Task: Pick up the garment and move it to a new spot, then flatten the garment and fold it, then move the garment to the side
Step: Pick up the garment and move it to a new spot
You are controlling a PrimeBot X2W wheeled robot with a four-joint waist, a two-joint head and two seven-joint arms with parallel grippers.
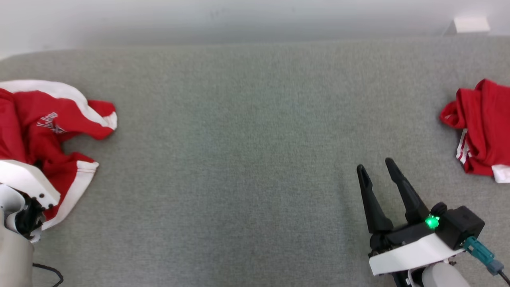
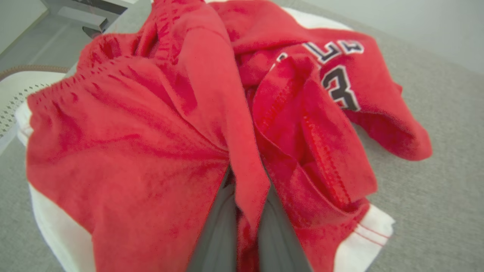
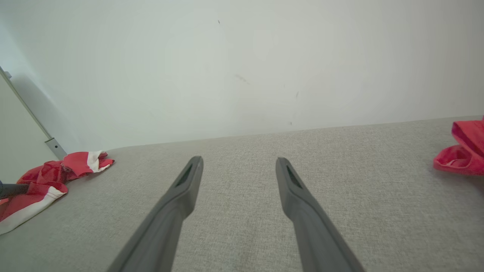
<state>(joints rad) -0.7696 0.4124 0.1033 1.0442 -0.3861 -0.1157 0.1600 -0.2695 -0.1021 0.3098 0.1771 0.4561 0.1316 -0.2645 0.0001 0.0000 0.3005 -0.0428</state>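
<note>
Head view: the garment (image 1: 51,127), red with white trim, lies crumpled at the far left of the grey table (image 1: 239,139). The left arm's pale wrist housing (image 1: 24,185) sits over its near edge, with the fingers hidden beneath. That suits the first step, lifting it toward the open middle. The right end effector (image 1: 375,165) sits at the lower right, fingers spread and holding nothing, probably kept aside until flattening calls for two grips. A second red garment (image 1: 480,131) lies bunched at the right edge, well apart.

Left wrist view: the left end effector (image 2: 247,177) is pressed together on a raised ridge of the red cloth, with a fold pinched between its two fingers. A ridge gives them more to bite than a flat layer would. Printed lettering (image 2: 340,71) shows on a farther fold.

Right wrist view: the spread fingers point across bare table toward the wall (image 3: 242,56). The task's garment lies far off to the left and the other to the right.
</note>
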